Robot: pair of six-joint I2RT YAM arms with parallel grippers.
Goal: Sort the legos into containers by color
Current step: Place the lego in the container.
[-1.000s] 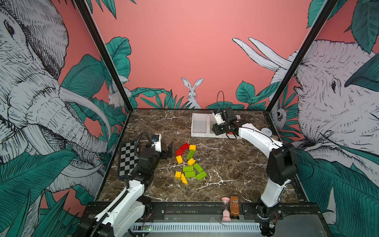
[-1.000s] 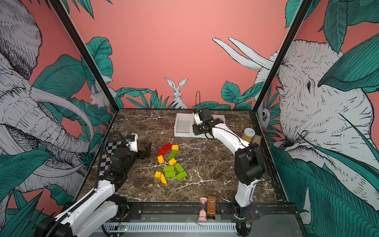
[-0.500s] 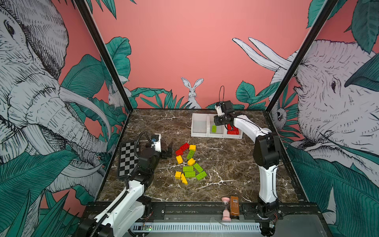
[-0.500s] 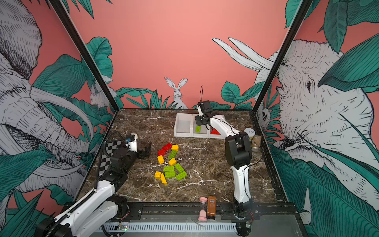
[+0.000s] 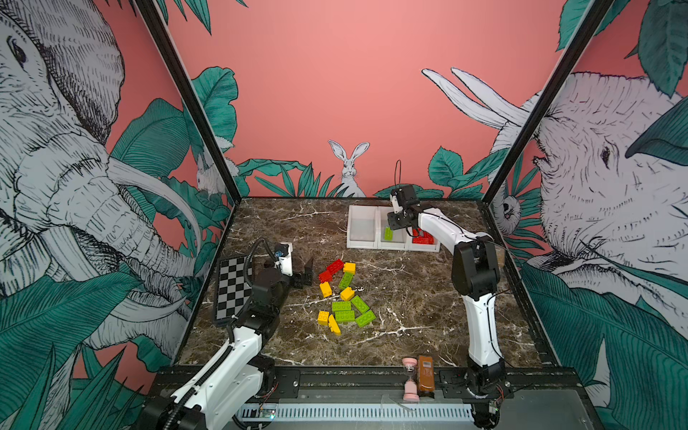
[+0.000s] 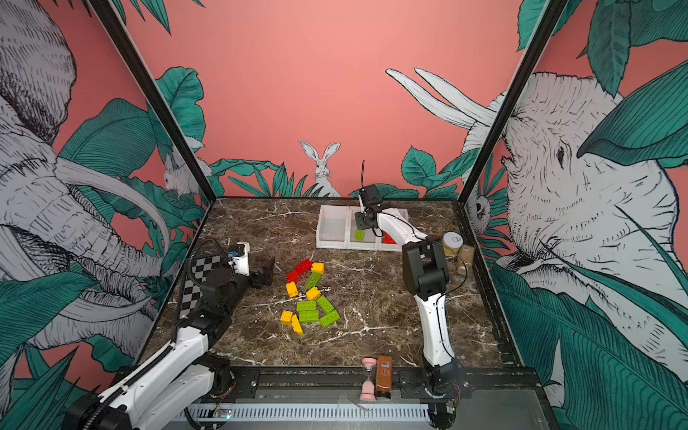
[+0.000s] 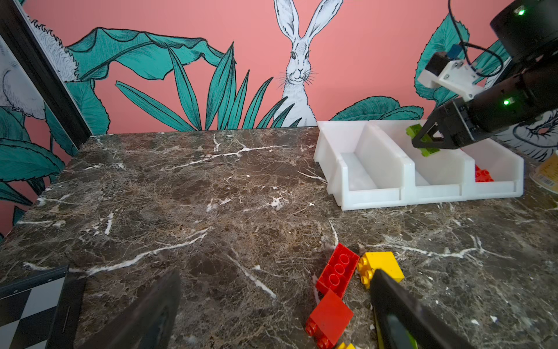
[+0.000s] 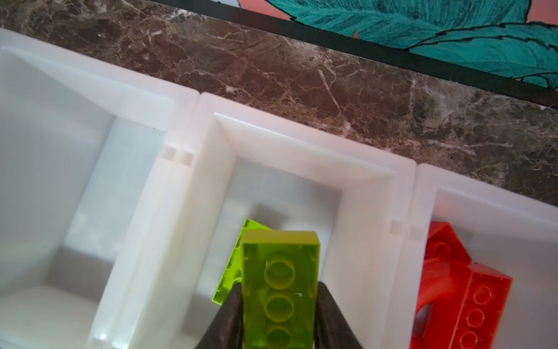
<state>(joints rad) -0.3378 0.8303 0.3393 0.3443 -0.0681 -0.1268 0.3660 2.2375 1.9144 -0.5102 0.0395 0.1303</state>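
Top views, both: show the right arm rising from its base at the near edge, elbow high, forearm stretched to the far side of the bench point(image 5: 409, 298), wrist bent down over the containers point(image 5: 359, 244). Place the right pincer point(image 5: 394, 228) above the middle bin point(image 5: 394, 245), closed on a lime green brick point(image 5: 388, 233) that hangs at the bin's mouth. Show red bricks point(image 5: 422, 237) lying in the bin to the right of it. Show the left arm low, folded forward from the near left corner, with the left pincer point(image 5: 304, 273) spread wide and holding nothing. Set it just beside the loose legos point(image 5: 346, 279) mid-bench and close to a checkerboard point(image 5: 231, 286).

Left wrist: looks out across the bench between two widely parted fingers point(image 7: 401, 305), with a red and a yellow brick close against one of them. Catches the right pincer side-on over the middle bin, the green brick tilted in its grip at rim height.

Right wrist: looks down into the middle bin. Shows dark fingers against both long sides of the green brick, studs facing the camera, red bricks in the neighbouring bin.
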